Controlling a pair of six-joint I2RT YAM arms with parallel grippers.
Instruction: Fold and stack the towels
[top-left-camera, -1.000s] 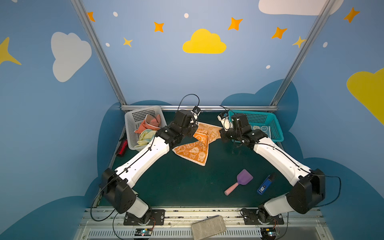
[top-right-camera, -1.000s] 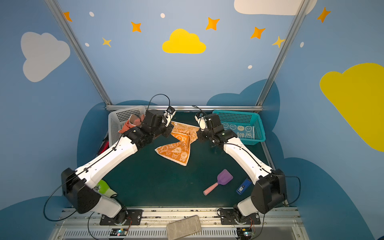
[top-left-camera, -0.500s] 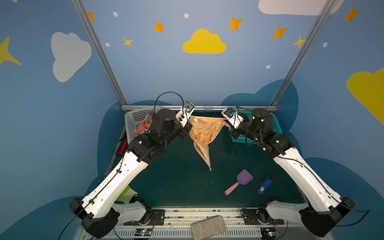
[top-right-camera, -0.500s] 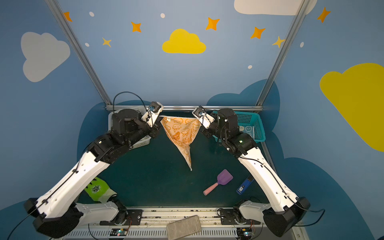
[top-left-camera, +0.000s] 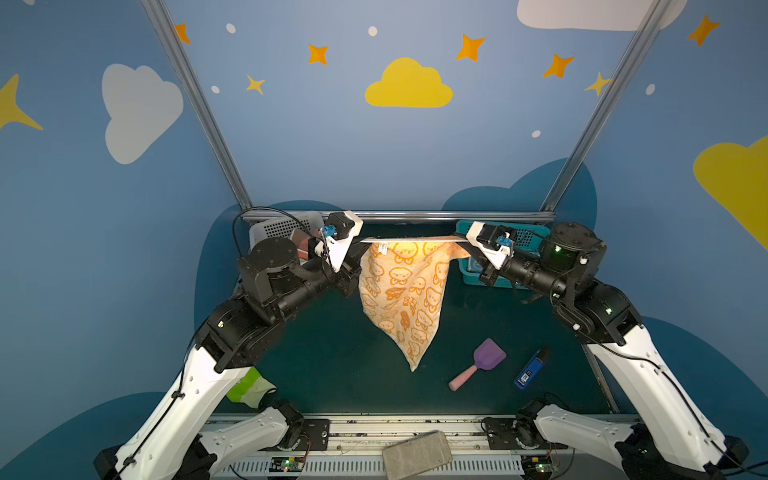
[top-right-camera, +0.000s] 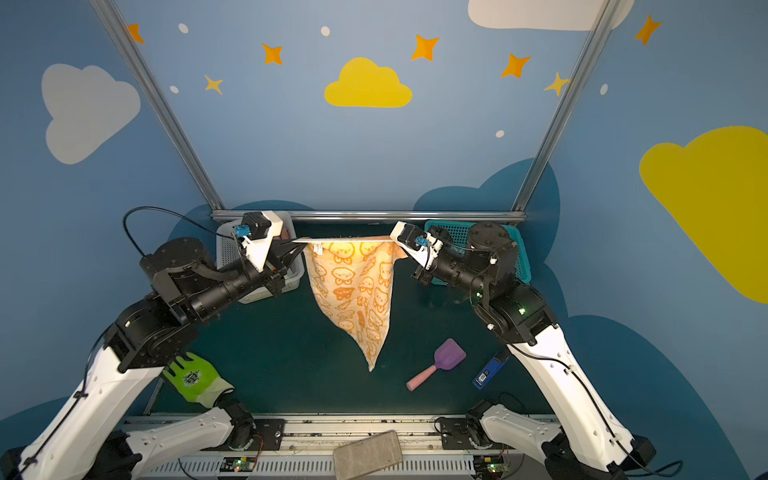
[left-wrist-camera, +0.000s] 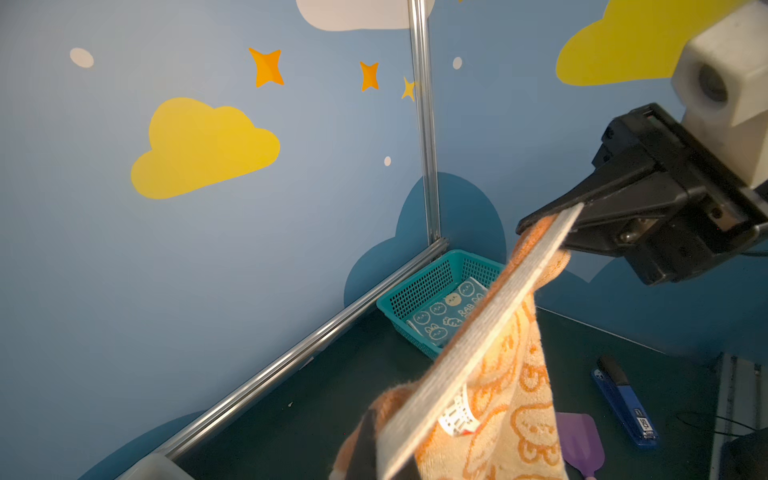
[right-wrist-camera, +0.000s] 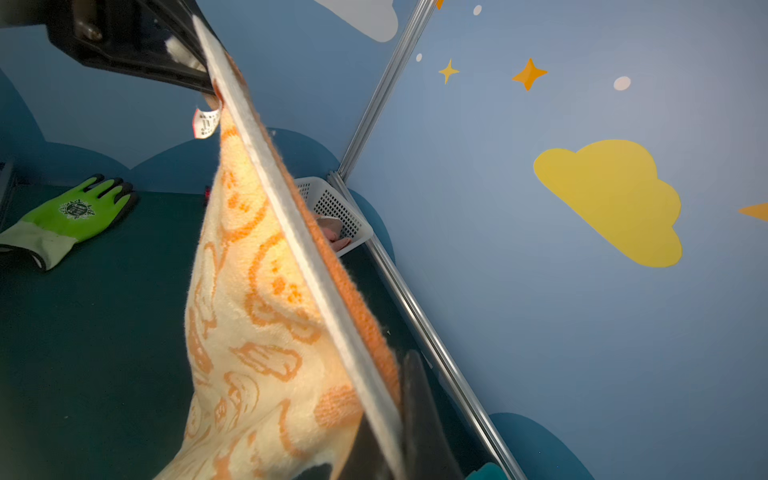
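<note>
hard to see: white basket (top-left-camera: 286, 226) is mostly behind the left arm, with only a bit of salmon cloth (top-left-camera: 300, 241) peeking out. The green glove (top-left-camera: 249, 388) is half under that arm too.
arms: both are raised over the table (top-left-camera: 332, 353), reaching in toward each other.
grip: left fingers (top-right-camera: 291, 249) and right fingers (left-wrist-camera: 590, 195) are each clamped on a top corner of the orange towel (top-left-camera: 401, 299).
towel: top edge is taut, the rest hangs to a point. Can't tell if the tip touches down.
teal basket (left-wrist-camera: 419, 291): blue rabbit towel (left-wrist-camera: 446, 318) lies flat inside.
</note>
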